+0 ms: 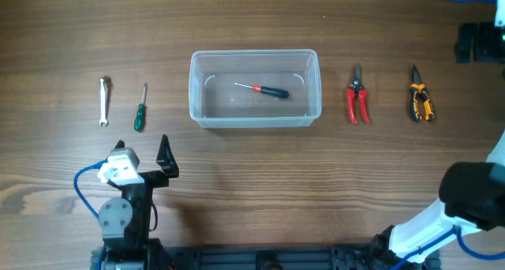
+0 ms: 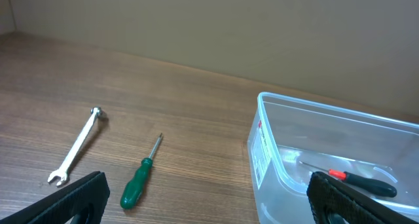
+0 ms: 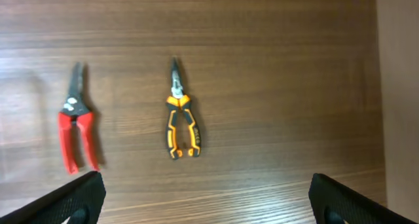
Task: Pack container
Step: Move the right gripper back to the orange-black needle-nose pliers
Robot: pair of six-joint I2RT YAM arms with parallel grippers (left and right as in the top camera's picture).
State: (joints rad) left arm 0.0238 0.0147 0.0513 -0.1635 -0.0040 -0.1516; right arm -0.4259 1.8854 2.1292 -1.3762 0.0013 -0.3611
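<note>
Two robot arms, the left arm (image 1: 122,203) and the right arm (image 1: 442,211), stood bolted at the near edge of a wood-grain table (image 1: 260,175) in what looked like a robotics lab, a blue cable (image 1: 77,187) looping off the left one. Hand tools lay in an unevenly spaced row across the table: a wrench (image 1: 103,101) and a green screwdriver (image 1: 140,108) to the left, red-handled cutters (image 1: 358,96) and orange-and-black pliers (image 1: 420,96) to the right. Between them sat a clear plastic container (image 1: 254,55) holding a red-and-black screwdriver (image 1: 264,89). A plain beige wall (image 2: 229,27) backed the far side.
</note>
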